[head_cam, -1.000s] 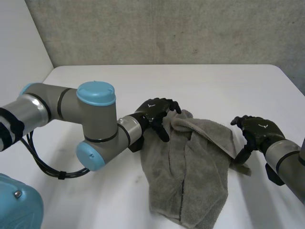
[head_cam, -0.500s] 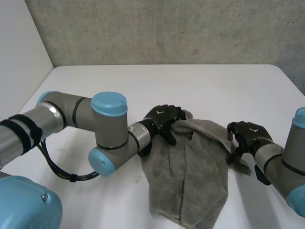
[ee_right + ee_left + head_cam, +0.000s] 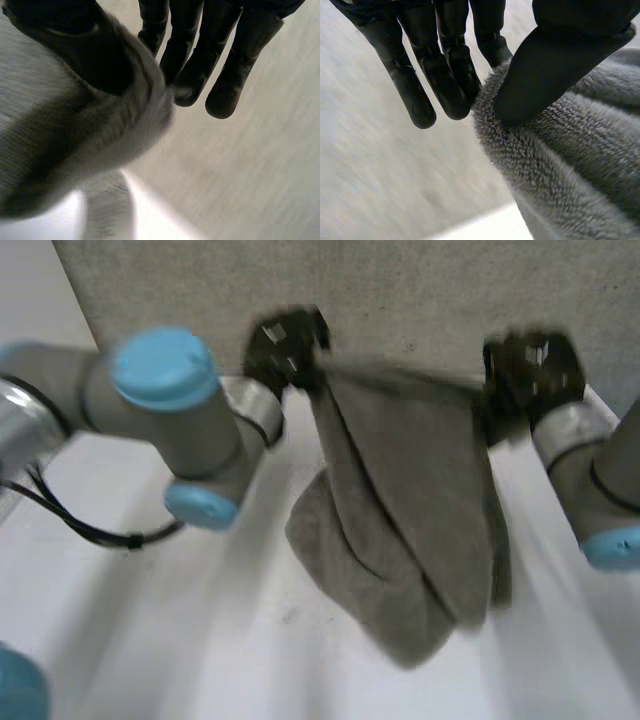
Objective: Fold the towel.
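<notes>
Grey wall (image 3: 400, 290) behind, white table (image 3: 230, 640) below. Towel (image 3: 400, 500) hangs over it btwn my hands, top edge stretched. Left hand (image 3: 285, 345) pinches one top corner, thumb vs fingers; right hand (image 3: 530, 365) pinches the other. Risk: shallow pinches on thick pile, so a fast swing could slip a corner & the towel bunches

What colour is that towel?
The towel is plain grey; the left wrist view shows it best.

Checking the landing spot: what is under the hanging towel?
White table lies under the towel, pinched at its top corners by left hand and right hand. The patch behind its lower end is covered.
</notes>
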`<act>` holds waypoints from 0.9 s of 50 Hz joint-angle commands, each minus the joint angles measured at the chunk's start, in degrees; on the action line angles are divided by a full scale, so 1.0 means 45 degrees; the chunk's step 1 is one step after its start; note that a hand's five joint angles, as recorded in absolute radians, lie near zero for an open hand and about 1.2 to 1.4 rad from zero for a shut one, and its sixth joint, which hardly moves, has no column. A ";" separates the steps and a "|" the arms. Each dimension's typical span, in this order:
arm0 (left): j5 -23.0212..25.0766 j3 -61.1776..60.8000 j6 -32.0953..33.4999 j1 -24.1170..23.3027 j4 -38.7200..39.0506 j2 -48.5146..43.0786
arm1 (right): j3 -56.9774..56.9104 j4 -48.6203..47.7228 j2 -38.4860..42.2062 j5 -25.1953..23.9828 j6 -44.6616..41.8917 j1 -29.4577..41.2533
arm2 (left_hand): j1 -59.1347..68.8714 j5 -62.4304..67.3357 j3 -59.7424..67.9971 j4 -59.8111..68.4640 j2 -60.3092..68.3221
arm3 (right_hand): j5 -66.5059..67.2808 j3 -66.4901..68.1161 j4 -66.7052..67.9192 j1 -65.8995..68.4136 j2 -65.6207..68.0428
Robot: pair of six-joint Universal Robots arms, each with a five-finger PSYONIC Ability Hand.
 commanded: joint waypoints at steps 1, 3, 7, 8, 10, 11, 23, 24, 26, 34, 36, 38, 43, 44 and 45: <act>-0.1017 -0.0302 -0.0001 0.0527 0.0991 0.2163 | -0.0500 -0.4400 -0.0940 -0.0140 -0.1143 0.0366 | 0.2618 0.2465 0.2301 0.2291 0.2287 | 0.0704 0.0797 0.0705 0.0901 0.0922; -0.1017 -0.1059 0.0076 0.0527 0.1186 0.3018 | -0.0441 -0.4811 -0.1134 -0.0217 -0.1124 0.0618 | 0.2618 0.2465 0.2301 0.2291 0.2287 | 0.0704 0.0797 0.0705 0.0901 0.0922; -0.0978 -0.2255 0.0136 0.0508 0.1226 0.3726 | -0.0286 -0.3820 -0.1155 -0.0198 -0.1104 0.1087 | 0.2618 0.2465 0.2301 0.2291 0.2287 | 0.0704 0.0797 0.0705 0.0901 0.0922; -0.0900 -0.2951 0.0174 0.0488 0.1264 0.3977 | -0.0188 -0.3060 -0.1155 -0.0179 -0.1104 0.1224 | 0.2618 0.2465 0.2301 0.2291 0.2287 | 0.0704 0.0797 0.0705 0.0901 0.0922; -0.0726 -0.3693 0.0194 0.0392 0.1284 0.4231 | -0.0052 -0.2278 -0.1135 -0.0159 -0.1104 0.1322 | 0.2618 0.2465 0.2301 0.2291 0.2287 | 0.0704 0.0797 0.0705 0.0901 0.0922; -0.0453 -0.4493 0.0214 0.0313 0.1284 0.4446 | 0.0123 -0.1536 -0.1135 -0.0159 -0.1104 0.1362 | 0.2618 0.2465 0.2301 0.2291 0.2287 | 0.0704 0.0797 0.0705 0.0901 0.0922; 0.0272 -1.0829 0.1913 -0.0156 0.1304 0.5093 | 0.2020 0.2026 -0.0491 -0.0237 -0.1241 0.1304 | 0.2618 0.2465 0.2301 0.2291 0.2287 | 0.0704 0.0797 0.0705 0.0901 0.0922; 0.0253 -1.1467 0.2184 -0.0330 0.1304 0.5054 | 0.2290 0.2355 -0.0316 -0.0237 -0.1260 0.1226 | 0.2618 0.2465 0.2301 0.2291 0.2287 | 0.0704 0.0797 0.0705 0.0901 0.0922; 0.0233 -1.1943 0.2323 -0.0605 0.1304 0.4956 | 0.2545 0.2668 -0.0179 -0.0237 -0.1319 0.1206 | 0.2618 0.2465 0.2301 0.2291 0.2287 | 0.0704 0.0797 0.0705 0.0901 0.0922; 0.0292 -1.2724 0.2362 -0.1953 0.1304 0.4644 | 0.3582 0.3042 -0.0295 -0.0159 -0.1807 0.1011 | -0.1302 -0.1455 -0.1619 -0.1629 -0.1633 | 0.0704 0.0797 0.0705 0.0901 0.0922; 0.0292 -1.2646 0.2362 -0.2128 0.1343 0.4624 | 0.3719 0.3042 -0.0354 -0.0140 -0.1788 0.0854 | -0.2974 -0.3127 -0.3291 -0.3302 -0.3306 | 0.0704 0.0797 0.0705 0.0901 0.0922; 0.0272 -1.2568 0.2362 -0.2148 0.1343 0.4624 | 0.4069 0.3042 -0.0567 -0.0178 -0.1730 0.0388 | -0.4649 -0.4802 -0.4967 -0.4977 -0.4981 | 0.0704 0.0797 0.0705 0.0901 0.0922; 0.0272 -1.2392 0.2362 -0.2129 0.1343 0.4682 | 0.4772 0.2692 -0.1152 -0.0276 -0.1632 -0.0412 | -0.8807 -0.8960 -0.9124 -0.9135 -0.9139 | 0.0704 0.0797 0.0705 0.0901 0.0922; 0.0292 -1.2392 0.2362 -0.2071 0.1343 0.4779 | 0.4774 0.2690 -0.1155 -0.0276 -0.1632 -0.0415 | -0.9444 -0.9597 -0.9762 -0.9772 -0.9776 | 0.0704 0.0797 0.0705 0.0901 0.0922; 0.0292 -1.2392 0.2362 -0.2070 0.1343 0.4780 | 0.4948 0.2458 -0.1309 -0.0296 -0.1632 -0.0705 | -0.9451 -0.9604 -0.9768 -0.9778 -0.9782 | 0.0704 0.0797 0.0705 0.0901 0.0922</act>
